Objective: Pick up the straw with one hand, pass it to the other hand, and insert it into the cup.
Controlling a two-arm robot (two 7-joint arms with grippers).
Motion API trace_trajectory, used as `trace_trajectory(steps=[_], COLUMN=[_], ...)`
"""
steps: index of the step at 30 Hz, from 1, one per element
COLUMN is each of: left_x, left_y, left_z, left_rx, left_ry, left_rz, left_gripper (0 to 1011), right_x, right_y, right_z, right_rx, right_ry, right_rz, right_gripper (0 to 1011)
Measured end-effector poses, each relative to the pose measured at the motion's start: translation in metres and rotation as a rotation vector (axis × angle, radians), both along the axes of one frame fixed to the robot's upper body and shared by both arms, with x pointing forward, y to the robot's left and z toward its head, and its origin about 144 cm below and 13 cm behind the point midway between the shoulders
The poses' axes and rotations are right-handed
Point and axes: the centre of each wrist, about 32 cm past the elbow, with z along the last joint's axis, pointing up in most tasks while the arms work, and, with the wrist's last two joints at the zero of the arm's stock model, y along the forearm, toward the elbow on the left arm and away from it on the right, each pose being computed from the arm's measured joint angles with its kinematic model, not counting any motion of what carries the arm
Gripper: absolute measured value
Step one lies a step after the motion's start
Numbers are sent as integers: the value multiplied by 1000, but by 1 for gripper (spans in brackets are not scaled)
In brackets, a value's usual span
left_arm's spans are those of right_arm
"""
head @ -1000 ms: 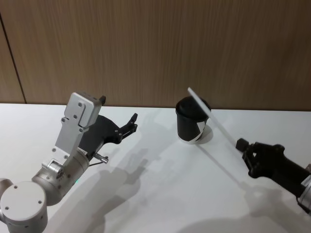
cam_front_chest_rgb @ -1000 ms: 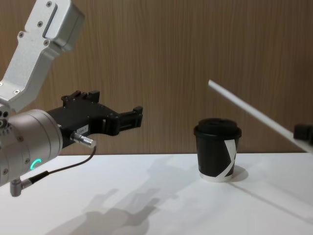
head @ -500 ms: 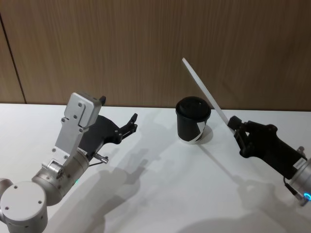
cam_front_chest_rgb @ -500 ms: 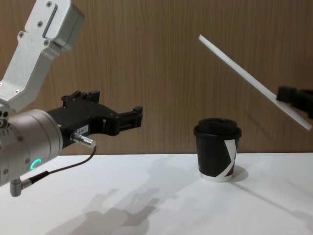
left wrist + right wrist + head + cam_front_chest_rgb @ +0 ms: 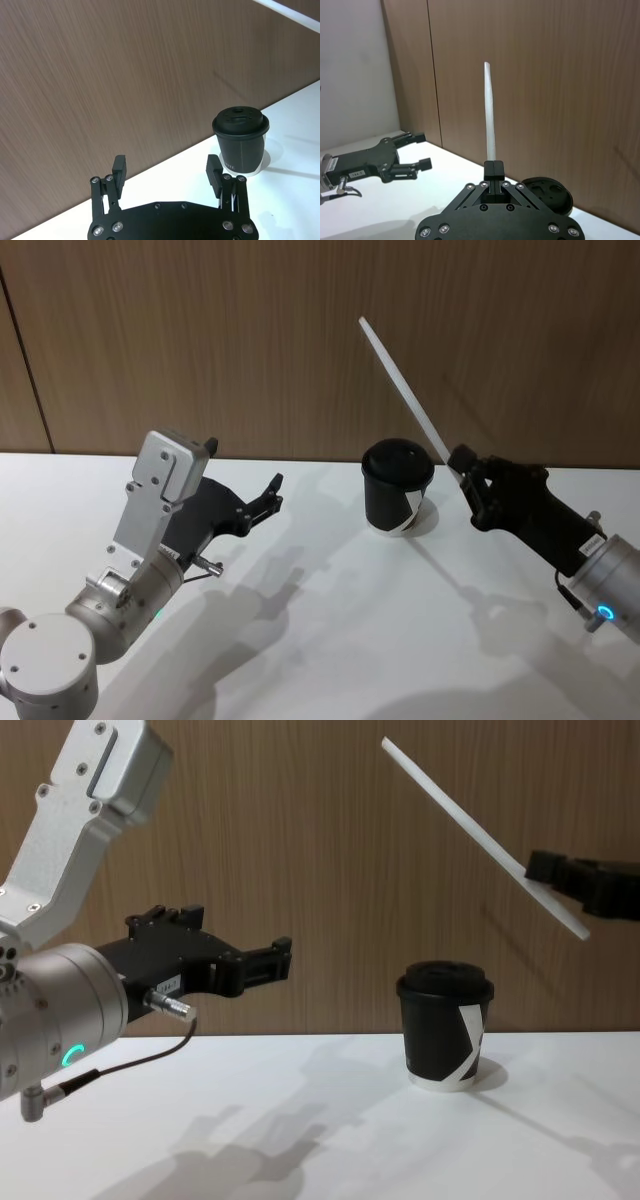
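White table [image 5: 330, 640], wood-panelled wall [image 5: 250, 340] behind. Near the table's back edge stands the lidded cup [image 5: 396, 488] (contents hidden). Higher, to its right, the right gripper [image 5: 462, 472] pinches the tilted straw [image 5: 402, 390]; the left gripper [image 5: 275, 492] hovers spread, leftward.

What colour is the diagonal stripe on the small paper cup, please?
The stripe is white; chest view best.

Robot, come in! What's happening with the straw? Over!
Right end effector shut on straw, held high beside cup. Left end effector open, hovering left of cup. Cup stands between them, lower down.
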Motion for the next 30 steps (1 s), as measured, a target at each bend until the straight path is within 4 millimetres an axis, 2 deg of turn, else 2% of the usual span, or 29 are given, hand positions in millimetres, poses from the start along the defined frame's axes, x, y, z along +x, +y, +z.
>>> trace_trajectory(steps=[30], left_x=[2], left_y=[0], left_z=[0], left_rx=[-27], left_ry=[8], left_rz=[-32], left_gripper=[1003], right_x=[11], right_y=[11], right_z=[5], right_rx=[38], right_ry=[-13], right_rz=[5], right_gripper=[0])
